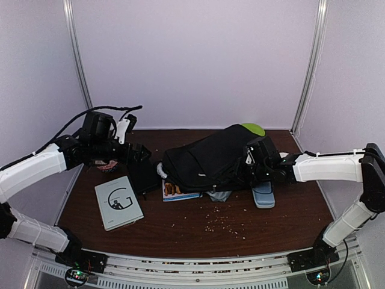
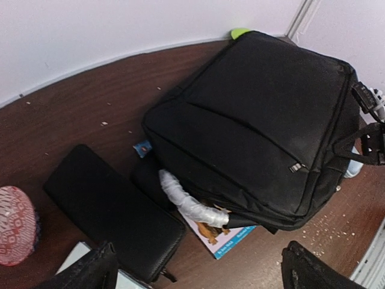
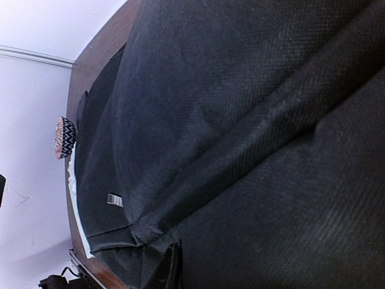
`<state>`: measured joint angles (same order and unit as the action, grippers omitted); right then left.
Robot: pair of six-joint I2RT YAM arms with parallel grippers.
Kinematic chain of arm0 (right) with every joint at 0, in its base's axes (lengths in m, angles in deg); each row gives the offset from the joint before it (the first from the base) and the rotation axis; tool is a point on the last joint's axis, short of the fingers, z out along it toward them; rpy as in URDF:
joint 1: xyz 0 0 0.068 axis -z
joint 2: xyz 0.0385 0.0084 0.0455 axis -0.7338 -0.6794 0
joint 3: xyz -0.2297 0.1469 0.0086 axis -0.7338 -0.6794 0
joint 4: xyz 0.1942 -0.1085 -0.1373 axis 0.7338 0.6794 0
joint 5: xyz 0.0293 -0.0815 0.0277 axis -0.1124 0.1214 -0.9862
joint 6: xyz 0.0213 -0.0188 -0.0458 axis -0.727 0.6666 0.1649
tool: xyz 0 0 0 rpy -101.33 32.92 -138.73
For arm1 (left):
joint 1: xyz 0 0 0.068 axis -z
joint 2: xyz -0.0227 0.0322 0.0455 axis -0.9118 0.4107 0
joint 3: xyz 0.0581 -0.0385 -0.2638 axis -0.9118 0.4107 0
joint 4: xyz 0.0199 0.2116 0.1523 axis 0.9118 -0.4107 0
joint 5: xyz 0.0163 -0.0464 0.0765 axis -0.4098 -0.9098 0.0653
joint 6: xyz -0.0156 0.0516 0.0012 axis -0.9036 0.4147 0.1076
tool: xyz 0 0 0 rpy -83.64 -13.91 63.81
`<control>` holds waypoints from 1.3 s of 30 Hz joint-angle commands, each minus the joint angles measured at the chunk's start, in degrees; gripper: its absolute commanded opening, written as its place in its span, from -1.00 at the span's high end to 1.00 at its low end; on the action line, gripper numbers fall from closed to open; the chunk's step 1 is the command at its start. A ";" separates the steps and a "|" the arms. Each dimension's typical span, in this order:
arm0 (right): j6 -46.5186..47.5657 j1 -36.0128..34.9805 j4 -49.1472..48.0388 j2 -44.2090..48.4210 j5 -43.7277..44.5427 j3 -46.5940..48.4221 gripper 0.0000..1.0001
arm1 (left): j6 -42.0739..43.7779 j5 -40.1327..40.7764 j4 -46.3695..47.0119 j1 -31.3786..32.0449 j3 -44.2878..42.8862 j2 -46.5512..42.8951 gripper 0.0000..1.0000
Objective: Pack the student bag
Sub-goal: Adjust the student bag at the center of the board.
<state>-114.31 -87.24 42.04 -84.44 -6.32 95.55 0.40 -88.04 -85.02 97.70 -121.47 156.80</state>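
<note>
Your right claw (image 1: 251,164) grips the student bag (image 1: 204,158) at its right edge; your left claw (image 2: 197,262) hangs released just left.

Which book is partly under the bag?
The blue picture book, poking out from under the bag. The white book with the big G lies clear of it, nearer the left arm.

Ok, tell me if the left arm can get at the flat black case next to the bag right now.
Likely yes. The left gripper hangs high above the flat black case with jaws wide open, and nothing lies on the case. The student bag lies close on one side and could crowd a finger.
</note>
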 commanded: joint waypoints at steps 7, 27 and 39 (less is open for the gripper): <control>8.58 0.45 3.65 7.48 0.92 -2.51 -0.06 | -13.88 -8.75 13.12 3.75 4.05 6.70 -0.94; -3.27 2.33 0.43 19.08 18.78 -11.44 -0.72 | -40.98 -13.89 21.43 0.59 -3.18 28.23 -0.61; -1.95 6.63 -0.67 7.31 13.33 -5.62 -0.42 | -42.81 -15.09 27.54 0.54 -2.69 33.31 0.67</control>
<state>-116.87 -81.14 42.61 -74.05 8.90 86.63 -42.18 -102.16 -63.53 98.42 -123.75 190.11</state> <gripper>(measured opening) 0.801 0.318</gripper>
